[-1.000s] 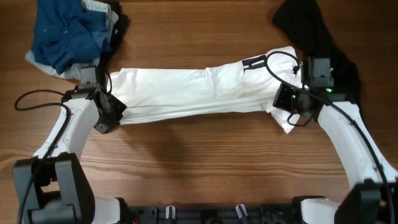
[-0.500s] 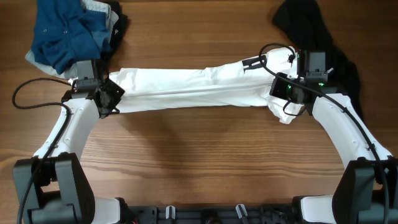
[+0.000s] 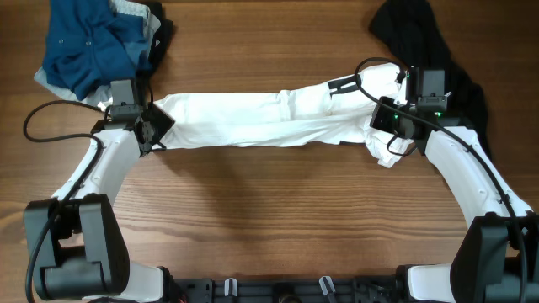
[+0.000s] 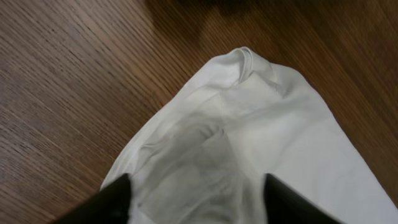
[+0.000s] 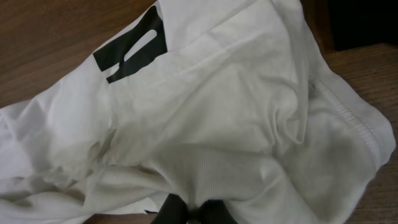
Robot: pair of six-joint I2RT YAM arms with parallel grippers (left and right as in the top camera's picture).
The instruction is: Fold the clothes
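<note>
The white shirt [image 3: 261, 122] lay as a long, narrow band across the far half of the table [image 3: 269, 219], stretched between the two arms. Most of its black lettering [image 5: 134, 46] was folded out of sight, and only one block showed near the right end. The right gripper [image 5: 193, 210] was cut off at the bottom edge of its wrist view, its jaws closed tight on a pinch of ribbed fabric. The left gripper [image 4: 198, 186] had its fingers [image 4: 115, 199] spread wide, with the shirt's left end lying slack between them. A blue garment [image 3: 88, 42] over grey cloth [image 3: 130, 8] sat at the far left corner, near the left gripper. A black garment [image 3: 421, 38] lay far right, partly under the right arm. The shirt was creased lengthwise and bunched at its right end.
</note>
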